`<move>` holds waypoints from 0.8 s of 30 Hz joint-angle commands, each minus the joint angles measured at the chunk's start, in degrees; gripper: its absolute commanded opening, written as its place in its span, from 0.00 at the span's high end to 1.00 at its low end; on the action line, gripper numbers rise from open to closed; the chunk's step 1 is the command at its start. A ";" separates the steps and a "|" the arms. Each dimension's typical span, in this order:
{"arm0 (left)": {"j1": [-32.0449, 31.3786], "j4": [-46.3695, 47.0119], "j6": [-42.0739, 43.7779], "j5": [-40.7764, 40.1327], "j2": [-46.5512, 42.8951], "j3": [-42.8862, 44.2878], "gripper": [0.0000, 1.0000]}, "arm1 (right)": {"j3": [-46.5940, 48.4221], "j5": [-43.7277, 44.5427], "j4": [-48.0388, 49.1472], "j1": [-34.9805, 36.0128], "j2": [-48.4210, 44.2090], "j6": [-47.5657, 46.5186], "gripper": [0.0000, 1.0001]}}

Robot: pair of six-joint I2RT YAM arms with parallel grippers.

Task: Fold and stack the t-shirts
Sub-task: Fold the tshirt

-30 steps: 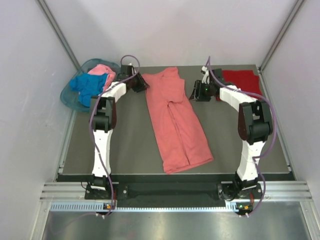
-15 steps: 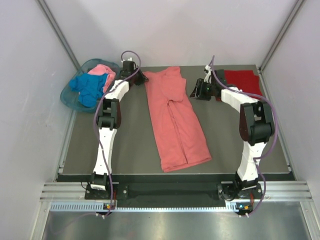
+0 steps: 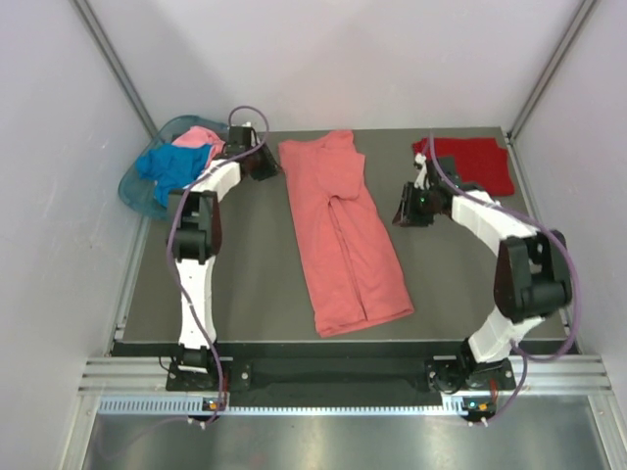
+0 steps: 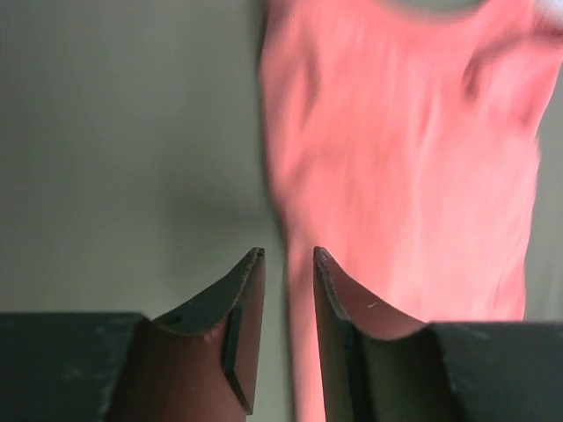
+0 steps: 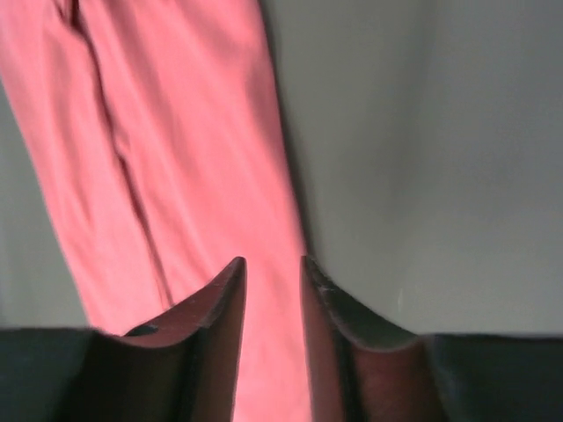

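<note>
The salmon-coral t-shirt (image 3: 343,235) lies folded into a long strip down the middle of the table, collar at the back. It also shows in the left wrist view (image 4: 396,158) and the right wrist view (image 5: 176,149). My left gripper (image 3: 274,167) hovers at the shirt's back left edge, jaws a little apart and empty (image 4: 286,255). My right gripper (image 3: 398,210) hovers at the shirt's right edge, jaws a little apart and empty (image 5: 271,259). The dark red t-shirt (image 3: 475,164) lies folded at the back right. The bright blue t-shirt (image 3: 171,166) and the light pink t-shirt (image 3: 201,137) lie crumpled in the basket.
The translucent teal basket (image 3: 132,191) stands at the table's back left corner. The dark grey table (image 3: 245,284) is bare toward the front on both sides of the salmon shirt. White walls close in the left, right and back.
My right gripper has moved toward the front and right, away from the dark red shirt. My left gripper has shifted only a little to the left. The salmon shirt lies still.
</note>
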 commanded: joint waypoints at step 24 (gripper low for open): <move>-27.92 4.31 -1.15 7.16 -62.20 -70.44 0.65 | -33.70 7.17 -9.24 6.33 -25.19 4.42 0.98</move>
